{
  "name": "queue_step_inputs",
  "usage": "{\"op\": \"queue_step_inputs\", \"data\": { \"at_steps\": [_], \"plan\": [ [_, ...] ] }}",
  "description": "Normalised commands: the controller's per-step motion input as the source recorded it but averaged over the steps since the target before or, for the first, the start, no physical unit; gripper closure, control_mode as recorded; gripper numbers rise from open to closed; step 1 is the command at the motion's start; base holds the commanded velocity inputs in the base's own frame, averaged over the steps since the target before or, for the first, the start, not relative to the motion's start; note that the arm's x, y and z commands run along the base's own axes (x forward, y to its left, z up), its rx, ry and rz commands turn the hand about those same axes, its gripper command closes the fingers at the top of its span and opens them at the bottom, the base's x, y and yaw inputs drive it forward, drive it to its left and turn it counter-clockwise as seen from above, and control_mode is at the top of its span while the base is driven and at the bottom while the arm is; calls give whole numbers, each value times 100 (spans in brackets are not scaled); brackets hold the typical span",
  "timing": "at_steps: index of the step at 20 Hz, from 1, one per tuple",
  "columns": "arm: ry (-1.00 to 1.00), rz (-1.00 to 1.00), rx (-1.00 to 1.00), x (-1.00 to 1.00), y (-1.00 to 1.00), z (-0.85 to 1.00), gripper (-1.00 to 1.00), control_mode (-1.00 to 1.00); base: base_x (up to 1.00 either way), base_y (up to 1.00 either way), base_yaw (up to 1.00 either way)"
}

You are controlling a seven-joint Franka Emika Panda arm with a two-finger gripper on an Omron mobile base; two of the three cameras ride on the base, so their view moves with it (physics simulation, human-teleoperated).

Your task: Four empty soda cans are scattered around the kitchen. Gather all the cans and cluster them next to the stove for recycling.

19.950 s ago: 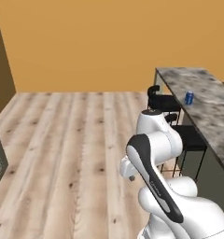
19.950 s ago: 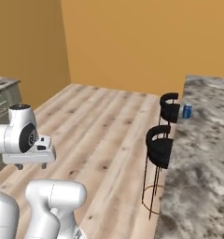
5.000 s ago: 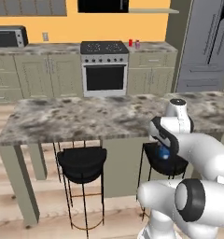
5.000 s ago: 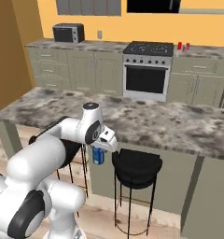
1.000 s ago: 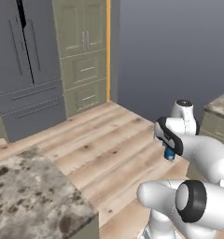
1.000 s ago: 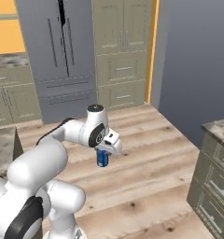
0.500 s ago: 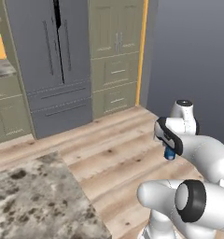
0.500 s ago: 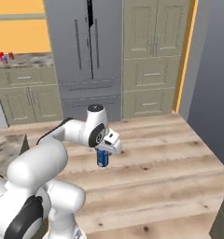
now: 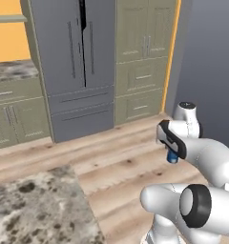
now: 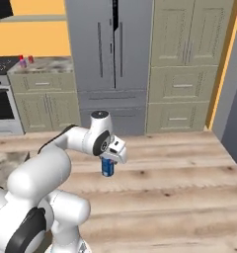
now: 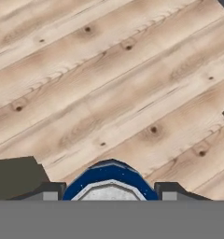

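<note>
A blue soda can hangs upright over the wood floor with my gripper shut on it. From the left base view the same blue soda can pokes out below the gripper. In the hand view its silvery top and blue shoulder sit between the fingertips. The stove shows at the far left edge. Two small reddish soda cans stand on the counter right beside it.
A tall grey fridge and grey-green cabinets line the wall ahead. A stone island counter lies low on the left. Open plank floor stretches between me and the fridge.
The whole picture has slid right as the base turns; the fridge has come to the middle and the stove has come into sight. The arm holds its pose with the blue can.
</note>
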Motion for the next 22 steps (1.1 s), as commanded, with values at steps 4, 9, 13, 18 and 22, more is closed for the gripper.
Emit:
{"op": "queue_step_inputs", "data": {
  "at_steps": [4,9,13,18,22],
  "plan": [
    [0,0,0,0,0,0,100,100,68,-21,13],
    [0,0,0,0,0,0,100,100,67,-20,14],
    [0,0,0,0,0,0,100,100,68,-18,16],
    [0,0,0,0,0,0,100,100,69,-16,18],
    [0,0,0,0,0,0,100,100,71,-14,19]
  ]
}}
